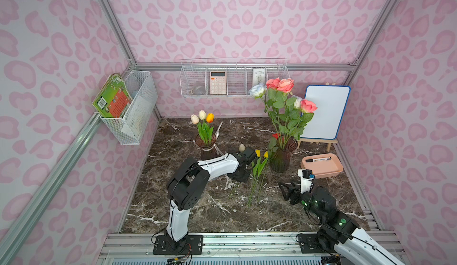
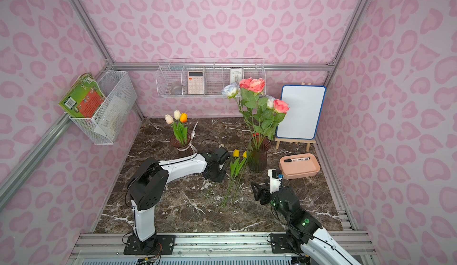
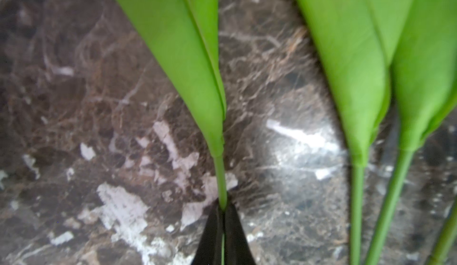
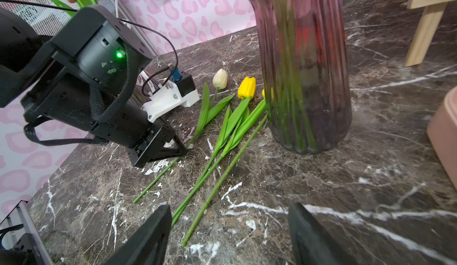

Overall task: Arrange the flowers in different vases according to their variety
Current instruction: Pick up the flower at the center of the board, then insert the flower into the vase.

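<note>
Cream tulip: lies on the counter; its stem is pinched between the left jaws, which are clamped tight just below the leaf base.
Two yellow tulips: lie alongside, outside those jaws, just beside the rose vase.
Right jaws: spread wide, nothing between them, near the stem ends.

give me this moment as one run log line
left pincer: shut on cream tulip stem, on table | right pincer: open, empty | yellow tulips: two loose beside rose vase | ribbon vase: three tulips
</note>
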You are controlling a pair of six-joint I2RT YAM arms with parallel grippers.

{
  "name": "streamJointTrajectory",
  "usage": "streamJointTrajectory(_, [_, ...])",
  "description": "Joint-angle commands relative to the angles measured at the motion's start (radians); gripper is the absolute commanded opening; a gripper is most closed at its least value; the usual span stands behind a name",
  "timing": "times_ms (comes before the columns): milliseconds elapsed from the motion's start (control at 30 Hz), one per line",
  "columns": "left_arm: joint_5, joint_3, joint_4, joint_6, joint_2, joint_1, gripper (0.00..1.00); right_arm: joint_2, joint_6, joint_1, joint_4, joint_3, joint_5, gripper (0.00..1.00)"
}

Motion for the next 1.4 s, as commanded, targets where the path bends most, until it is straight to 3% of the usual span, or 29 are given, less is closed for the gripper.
streamJointTrajectory(0, [-0.039, -0.026, -0.044, 0.01, -0.043, 0.005, 0.0, 0.013, 0.016, -0.001, 0.054, 0.006, -0.022, 0.76])
streamJointTrajectory(400, [-0.098, -0.081, -0.057, 0.023, -0.273, 0.008, 0.0, 0.112, 0.018, -0.01, 0.13, 0.027, -0.064, 0.76])
streamJointTrajectory(767, [-0.097, -0.043, -0.077, 0.055, -0.479, 0.008, 0.0, 0.194, 0.016, -0.01, 0.189, 0.043, -0.083, 0.76])
streamJointTrajectory(1200, [-0.163, 0.006, -0.091, 0.034, -0.528, 0.009, 0.0, 0.265, 0.015, -0.011, 0.215, 0.06, -0.102, 0.76])
streamJointTrajectory(1367, [-0.293, 0.045, 0.025, 0.094, -0.574, 0.017, 0.0, 0.28, 0.016, -0.011, 0.238, 0.05, -0.104, 0.77])
